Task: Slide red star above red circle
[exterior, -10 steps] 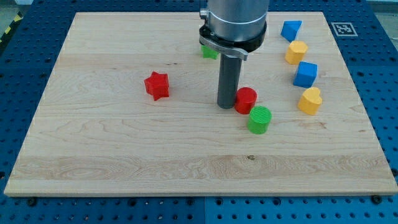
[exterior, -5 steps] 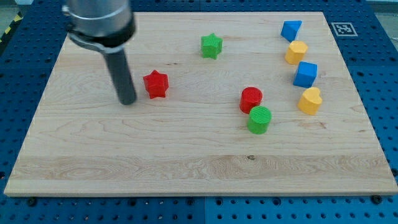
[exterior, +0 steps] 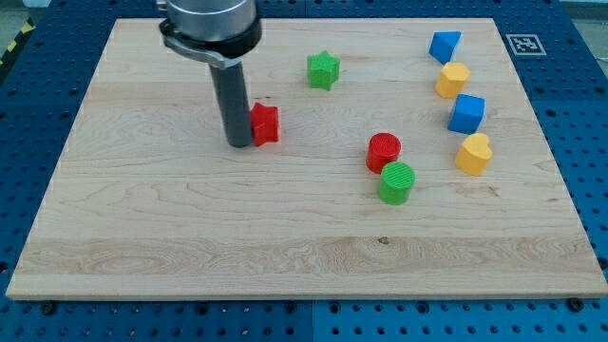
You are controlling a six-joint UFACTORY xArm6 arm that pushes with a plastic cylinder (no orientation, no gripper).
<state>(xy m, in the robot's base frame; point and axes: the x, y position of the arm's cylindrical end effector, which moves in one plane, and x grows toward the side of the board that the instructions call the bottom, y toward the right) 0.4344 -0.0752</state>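
Note:
The red star [exterior: 266, 123] lies on the wooden board [exterior: 190, 237], left of centre, partly hidden by my rod. My tip [exterior: 238, 144] rests on the board against the star's left side. The red circle [exterior: 384, 152] sits well to the right of the star and slightly lower, touching a green circle [exterior: 396, 182] at its lower right.
A green star [exterior: 323, 70] lies near the top centre. At the right side stand a blue triangle-like block [exterior: 444, 46], a yellow hexagon [exterior: 453, 80], a blue cube [exterior: 466, 113] and a yellow heart [exterior: 473, 153] in a column.
My tip swung from beside the red circle to the star's left, then moved right against the star. The red star has slid to the right and slightly up.

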